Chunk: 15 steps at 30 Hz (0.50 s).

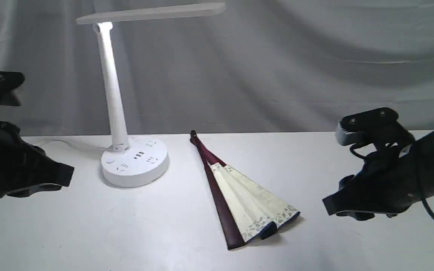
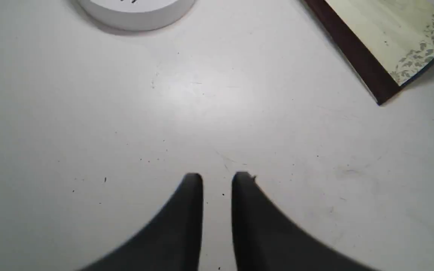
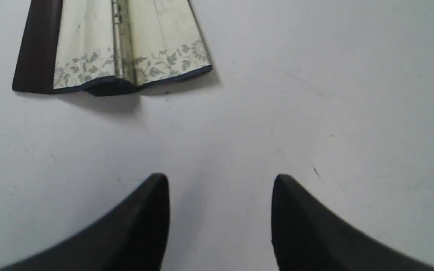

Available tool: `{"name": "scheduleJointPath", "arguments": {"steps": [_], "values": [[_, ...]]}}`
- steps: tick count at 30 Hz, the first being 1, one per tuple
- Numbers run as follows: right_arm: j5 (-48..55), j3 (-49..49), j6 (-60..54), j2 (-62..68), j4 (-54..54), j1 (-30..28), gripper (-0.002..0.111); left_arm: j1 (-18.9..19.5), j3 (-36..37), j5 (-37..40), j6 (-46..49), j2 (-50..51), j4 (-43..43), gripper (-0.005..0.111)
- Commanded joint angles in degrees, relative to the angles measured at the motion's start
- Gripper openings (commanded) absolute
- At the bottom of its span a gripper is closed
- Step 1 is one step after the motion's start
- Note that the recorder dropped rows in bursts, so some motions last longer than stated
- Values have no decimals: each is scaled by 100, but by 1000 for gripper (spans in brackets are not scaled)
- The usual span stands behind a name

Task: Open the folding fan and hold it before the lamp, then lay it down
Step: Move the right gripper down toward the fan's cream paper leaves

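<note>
- White tabletop before a grey draped backdrop was recorded as the setting.
- Folding fan: found lying flat on the tabletop, spread only partway. Its pivot end was turned toward the backdrop and its floral border toward the front.
- Lamp: stood upright near the fan's pivot end but apart from it, with its bar head raised high.
- Right gripper: poised near the fan's bordered edge without touching it, fingers partly open, nothing gripped.
- Left gripper: held high over bare tabletop, well apart from the fan, fingers drawn almost together, nothing gripped.
- Progress, as judged: the fan was ungripped and only partly spread. Full opening, showing before the lamp and laying down were taken as outstanding.
- Containers: none was seen.
</note>
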Motion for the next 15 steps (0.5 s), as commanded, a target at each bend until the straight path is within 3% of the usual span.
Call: {"name": "scheduleJointPath", "arguments": {"steps": [1,7,15], "values": [[228,-310,-28,240,-11,94,44,-39,-41,21,45,148,25,14],[686,-1002,-13,712,330,94,44,-39,-41,64,60,329,342,14],[-200,-1161,-641,1001,940,94,44,-39,-41,87,60,379,371,14]]}}
